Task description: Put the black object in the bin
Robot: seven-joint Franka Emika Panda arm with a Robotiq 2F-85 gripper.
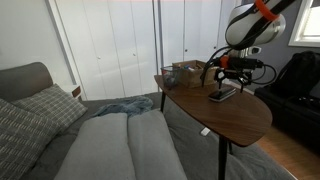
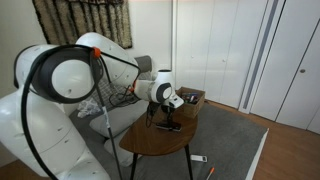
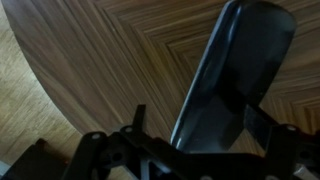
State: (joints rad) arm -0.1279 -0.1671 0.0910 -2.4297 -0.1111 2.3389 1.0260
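The black object [image 1: 222,95] is a small flat slab lying on the oval wooden table [image 1: 240,118]. It also shows in an exterior view [image 2: 168,125] and fills the right of the wrist view [image 3: 235,60]. My gripper [image 1: 229,76] hangs just above it, open, with a finger on each side of the slab in the wrist view [image 3: 200,113]. The left finger in that view does not touch it; I cannot tell whether the right one does. The bin [image 1: 184,72], a small tan-brown open box, stands at the far end of the table, beside the gripper; it also shows in an exterior view [image 2: 190,98].
A grey sofa [image 1: 60,130] with cushions and a crumpled blanket [image 1: 125,105] lies beside the table. A large black bag [image 1: 292,82] sits behind the table. White closet doors [image 1: 110,45] line the wall. A small item [image 2: 199,158] lies on the rug.
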